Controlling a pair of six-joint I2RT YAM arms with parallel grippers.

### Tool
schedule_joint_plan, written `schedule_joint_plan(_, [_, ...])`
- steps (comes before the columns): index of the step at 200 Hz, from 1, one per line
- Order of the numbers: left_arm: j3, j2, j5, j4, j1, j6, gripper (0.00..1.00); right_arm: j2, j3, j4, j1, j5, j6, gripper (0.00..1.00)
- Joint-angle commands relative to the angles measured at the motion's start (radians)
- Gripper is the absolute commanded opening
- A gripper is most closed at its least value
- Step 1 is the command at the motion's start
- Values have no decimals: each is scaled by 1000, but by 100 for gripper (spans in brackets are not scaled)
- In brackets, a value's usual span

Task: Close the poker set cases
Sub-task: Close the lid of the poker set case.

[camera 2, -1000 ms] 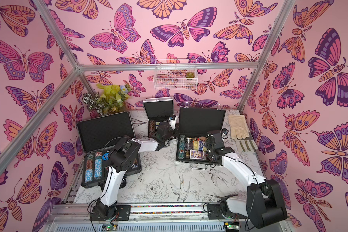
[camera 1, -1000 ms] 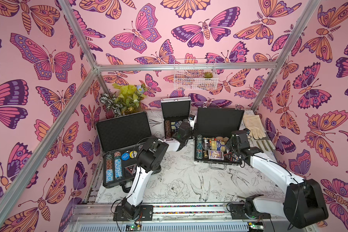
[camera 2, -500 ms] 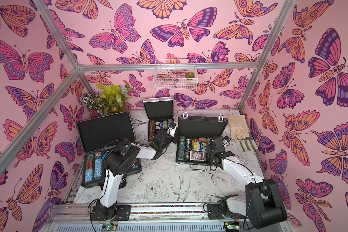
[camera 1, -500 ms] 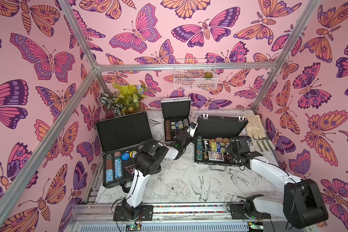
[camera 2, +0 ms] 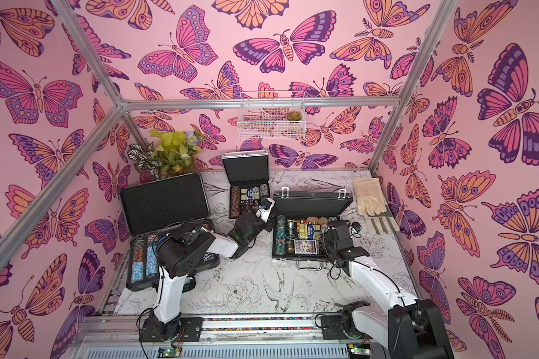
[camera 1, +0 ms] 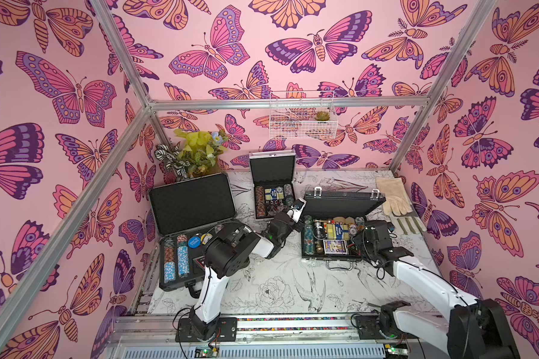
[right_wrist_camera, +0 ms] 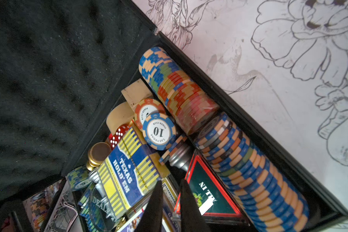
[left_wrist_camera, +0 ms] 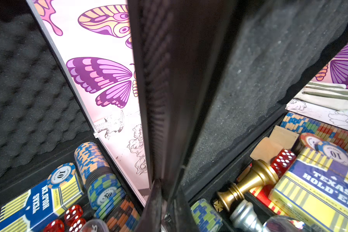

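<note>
The left gripper (camera 1: pixel 297 207) is nearly closed. Its tips are against the side edge of the lid (camera 1: pixel 343 201) of the medium case (camera 1: pixel 330 257), but I cannot tell whether it pinches that edge. The right gripper (right_wrist_camera: pixel 170 186) shows only a narrow gap and holds nothing, hovering above the chips (right_wrist_camera: pixel 189 96) in the tray. The case sits between the 2 grippers, its long axis running from left gripper to right and its handle (camera 1: pixel 339 266) toward the robot's base. 1 second ago the lid stood upright; now it leans forward over the tray.
</note>
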Motion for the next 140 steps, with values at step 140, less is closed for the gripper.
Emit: schedule_joint_plan(140, [-83, -55, 20, 54, -33, 62, 15, -48, -100, 58, -222, -120, 110, 22])
